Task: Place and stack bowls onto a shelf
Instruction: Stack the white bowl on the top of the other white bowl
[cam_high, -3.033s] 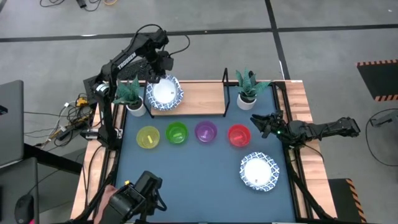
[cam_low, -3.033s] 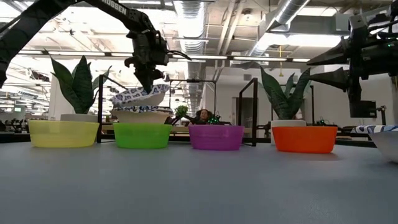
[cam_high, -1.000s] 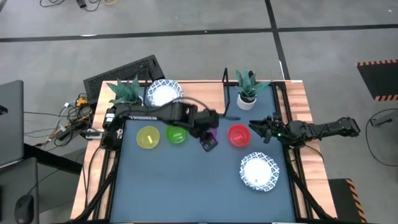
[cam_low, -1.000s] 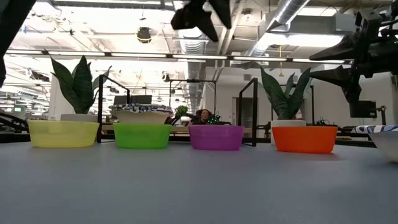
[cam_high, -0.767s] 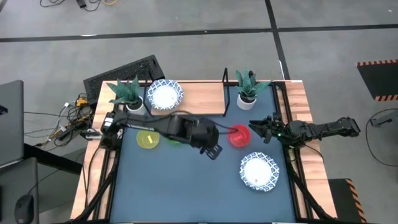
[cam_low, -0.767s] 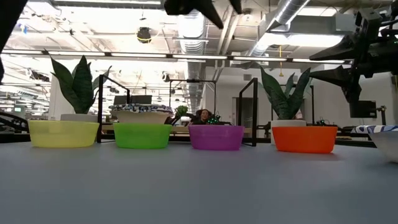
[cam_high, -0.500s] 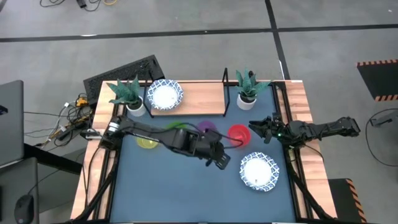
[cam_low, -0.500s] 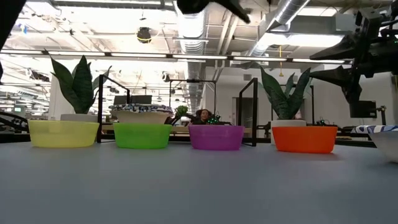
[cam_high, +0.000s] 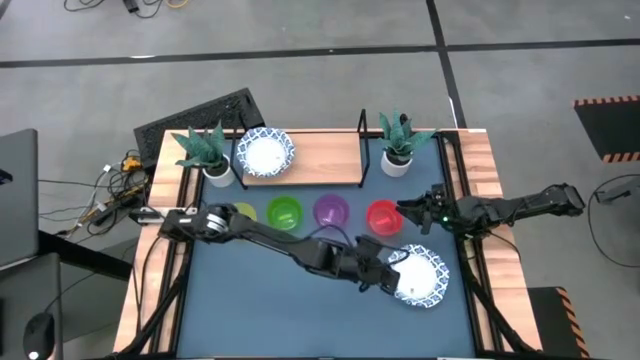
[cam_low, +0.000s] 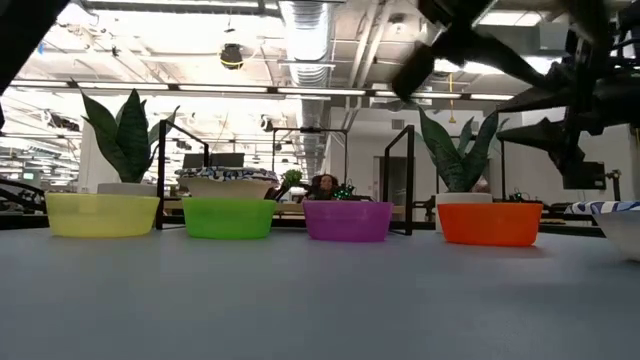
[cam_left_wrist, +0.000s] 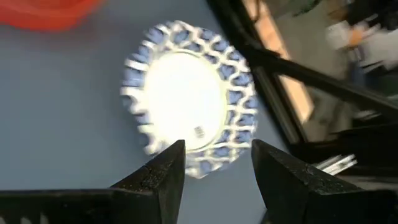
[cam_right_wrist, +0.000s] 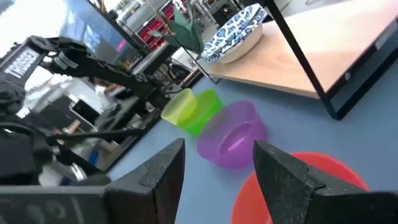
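A white bowl with a blue-patterned rim (cam_high: 420, 277) sits on the table's near right (cam_left_wrist: 186, 99). My left gripper (cam_high: 393, 271) hovers open just above that bowl's left rim (cam_left_wrist: 214, 168), touching nothing. Patterned bowls (cam_high: 265, 152) stand at the left end of the wooden shelf (cam_high: 320, 150). In front of the shelf is a row of yellow (cam_high: 240, 212), green (cam_high: 285, 212), purple (cam_high: 331, 211) and red (cam_high: 383, 216) bowls. My right gripper (cam_high: 412, 212) waits open beside the red bowl (cam_right_wrist: 298, 186), to its right.
Two potted plants in white pots stand at the shelf's ends (cam_high: 207, 152) (cam_high: 398, 143). A black frame post (cam_high: 362, 150) rises from the shelf's right part. My left arm (cam_high: 280, 240) stretches across the table in front of the bowl row.
My left gripper has swung from the patterned bowls on the shelf toward the table's right and near edges, to the patterned bowl on the table, opening. The upper patterned bowl on the shelf has settled into the one below; the other bowls have not moved.
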